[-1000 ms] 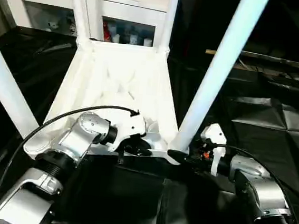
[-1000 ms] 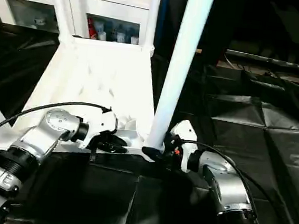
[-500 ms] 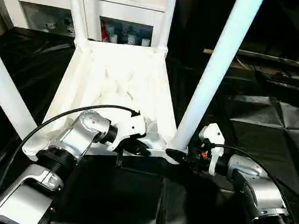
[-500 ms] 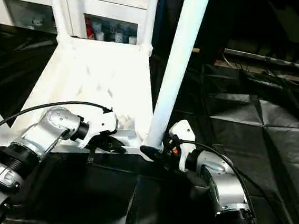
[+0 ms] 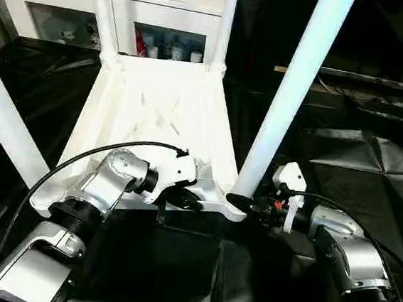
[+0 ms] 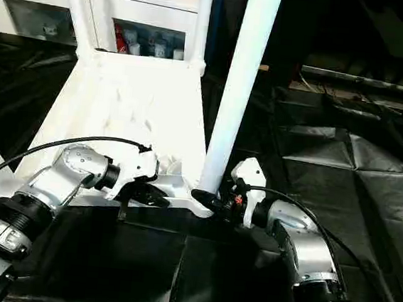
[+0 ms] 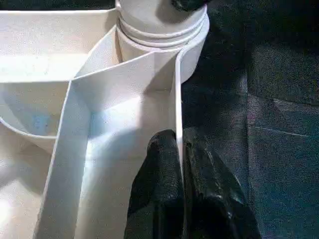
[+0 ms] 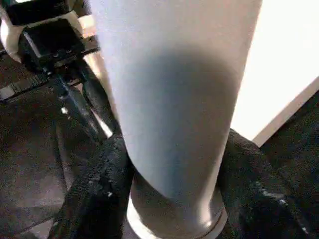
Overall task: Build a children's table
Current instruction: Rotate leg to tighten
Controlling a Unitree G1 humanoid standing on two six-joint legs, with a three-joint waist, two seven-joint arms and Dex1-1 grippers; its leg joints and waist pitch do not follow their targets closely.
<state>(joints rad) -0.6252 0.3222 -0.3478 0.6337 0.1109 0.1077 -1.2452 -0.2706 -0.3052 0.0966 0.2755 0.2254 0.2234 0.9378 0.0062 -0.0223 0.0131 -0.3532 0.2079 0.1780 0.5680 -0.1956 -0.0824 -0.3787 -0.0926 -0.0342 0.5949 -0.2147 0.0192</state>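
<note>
The children's table (image 5: 155,111) lies upside down on black sheeting, its white ribbed underside facing up and four white tube legs standing in the corner sockets. My left gripper (image 5: 189,201) is shut on the thin near rim (image 7: 177,99) of the top, one black finger on each side, close to the near right socket (image 7: 159,25). The near right leg (image 5: 284,109) rises from that socket. My right gripper (image 5: 243,201) is shut on this leg just above its collar, its fingers (image 8: 94,199) pressed against both sides. The near left leg (image 5: 4,125) stands untouched.
A white cabinet (image 5: 66,2) with glass doors stands behind the table's far legs (image 5: 103,13). Creased black sheeting (image 5: 358,159) covers the floor to the right and in front. A black cable (image 5: 79,161) arcs over my left wrist.
My right gripper's fingers have closed in on the base of the near right leg and sit slightly higher. My left gripper has tightened on the rim. The table stays put.
</note>
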